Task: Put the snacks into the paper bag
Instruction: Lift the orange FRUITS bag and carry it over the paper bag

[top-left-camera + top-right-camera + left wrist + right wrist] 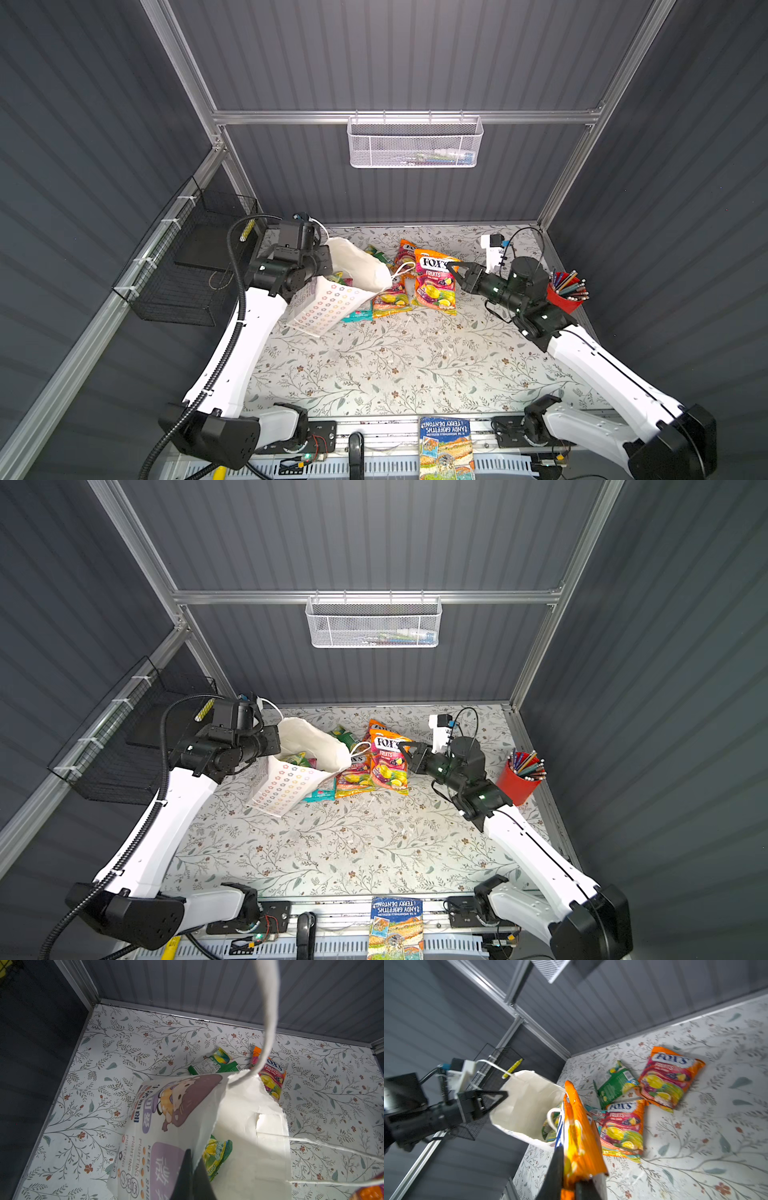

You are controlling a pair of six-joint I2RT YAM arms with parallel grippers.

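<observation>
Paper bag (239,1109), rim seemingly torn, left wrist only

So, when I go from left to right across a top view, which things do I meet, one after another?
black wire basket → paper bag → large orange FOX'S packet → red pencil cup. Things that overlap these are left out.

Bright centre, dim surround (rt wrist blurry).
</observation>
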